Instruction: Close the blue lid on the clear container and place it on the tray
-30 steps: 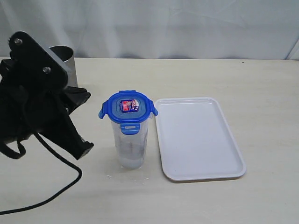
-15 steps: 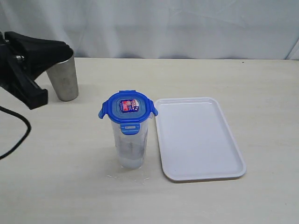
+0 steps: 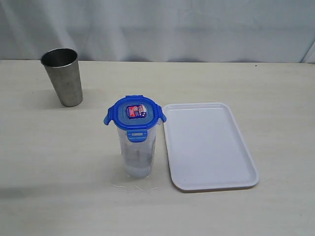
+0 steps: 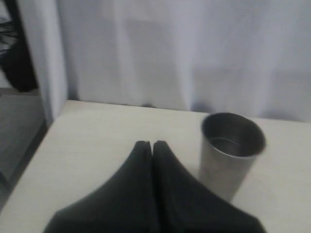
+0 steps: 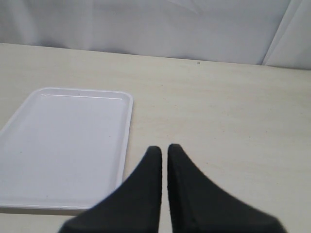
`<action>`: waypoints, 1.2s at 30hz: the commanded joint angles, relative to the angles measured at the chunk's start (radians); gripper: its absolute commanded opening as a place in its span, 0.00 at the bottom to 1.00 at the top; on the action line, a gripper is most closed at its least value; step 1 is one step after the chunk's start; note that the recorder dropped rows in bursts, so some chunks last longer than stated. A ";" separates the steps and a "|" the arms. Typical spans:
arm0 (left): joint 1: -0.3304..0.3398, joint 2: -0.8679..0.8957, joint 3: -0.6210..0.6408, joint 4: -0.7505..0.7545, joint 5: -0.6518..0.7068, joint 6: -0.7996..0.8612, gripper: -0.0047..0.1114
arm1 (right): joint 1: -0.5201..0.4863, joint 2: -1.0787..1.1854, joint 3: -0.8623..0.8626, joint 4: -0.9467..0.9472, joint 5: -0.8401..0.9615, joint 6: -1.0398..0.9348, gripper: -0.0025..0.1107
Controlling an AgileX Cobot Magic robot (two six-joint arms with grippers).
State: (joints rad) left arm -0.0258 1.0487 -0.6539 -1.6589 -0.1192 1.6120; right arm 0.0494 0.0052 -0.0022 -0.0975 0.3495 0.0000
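On the pale beige table, whose top is matt and lightly streaked, the clear container stands upright near the middle, and the blue lid sits on its mouth. The front flap hangs down against the wall, while the two side flaps stand out from it. The container is on the table just beside the tray, close to its long edge and not on it; the white tray lies flat with nothing on it. A steel cup stands upright toward the far left corner, well apart from the container. Some thin pale marks lie on the table in front of the container's base. Behind the table hangs a whitish curtain with soft folds, closing the whole background. In the left wrist view a grey floor shows past the table's edge. The left gripper has its two black fingers pressed together and holds nothing; the steel cup is near it. The right gripper also holds nothing, with only a thin slit between its fingers, above bare table near a corner of the tray. Compared with a second ago, the left arm, which then covered the left of the exterior view, has gone out of it; container, lid, tray and cup have not moved.
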 commanded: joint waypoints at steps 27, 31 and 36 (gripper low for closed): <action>-0.132 0.382 0.321 2.765 -0.914 -2.050 0.04 | -0.003 -0.005 0.002 0.008 -0.003 0.000 0.06; -0.132 0.384 0.321 2.772 -0.931 -2.027 0.04 | -0.003 -0.005 0.002 0.008 -0.003 0.000 0.06; -0.132 0.399 0.321 2.800 -0.931 -2.035 0.04 | -0.003 -0.005 0.002 -0.015 -0.044 0.000 0.06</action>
State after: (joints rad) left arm -0.1526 1.4315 -0.3334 1.1294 -1.0357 -0.4222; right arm 0.0494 0.0052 -0.0022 -0.0975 0.3495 0.0000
